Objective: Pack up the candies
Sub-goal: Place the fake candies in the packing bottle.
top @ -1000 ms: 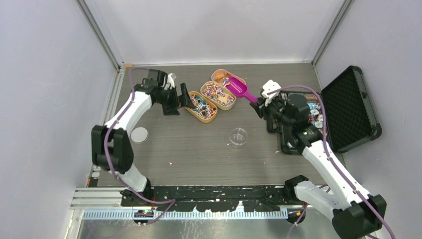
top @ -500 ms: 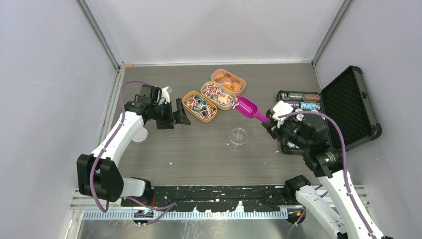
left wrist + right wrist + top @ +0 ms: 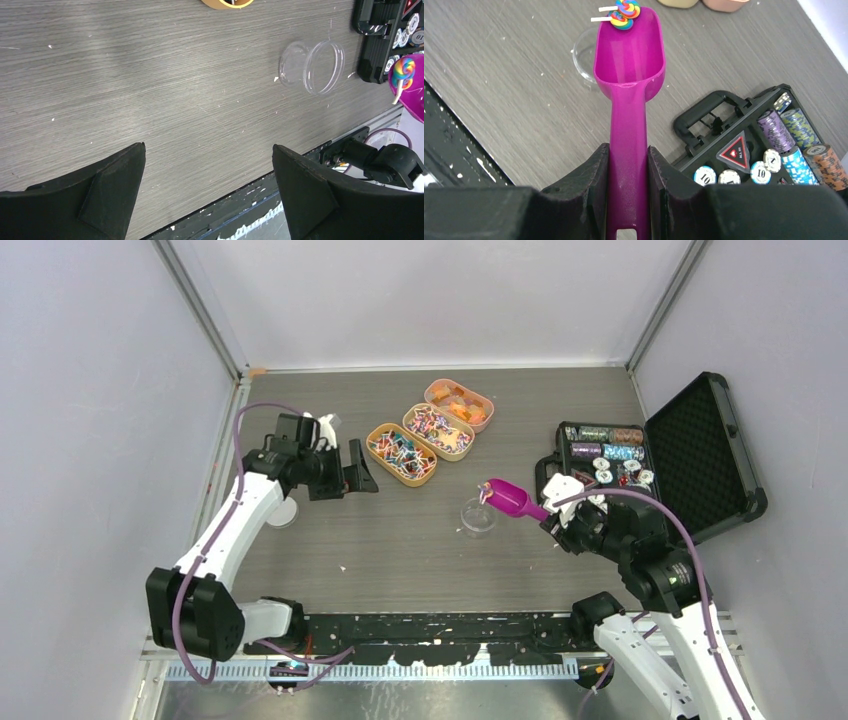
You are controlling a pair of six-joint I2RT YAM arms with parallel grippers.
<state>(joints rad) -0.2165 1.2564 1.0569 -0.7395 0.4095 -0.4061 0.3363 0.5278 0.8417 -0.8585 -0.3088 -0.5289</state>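
A grey wood-grain tabletop (image 3: 400, 540) is boxed in by pale lilac walls (image 3: 430, 300) on three sides, with metal posts (image 3: 200, 310) at the back corners.

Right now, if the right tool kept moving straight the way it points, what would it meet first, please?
The clear dish; the scoop in the right tool overlaps its rim. Height is unclear, so it might pass above.

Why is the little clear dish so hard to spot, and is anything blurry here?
Top external: even light, the clear dish shows only a faint rim. Left wrist: a pale sheen crosses the table; dish edges glint. Right wrist: the magenta scoop is crisp, the right gripper near the lens dark, with little detail.
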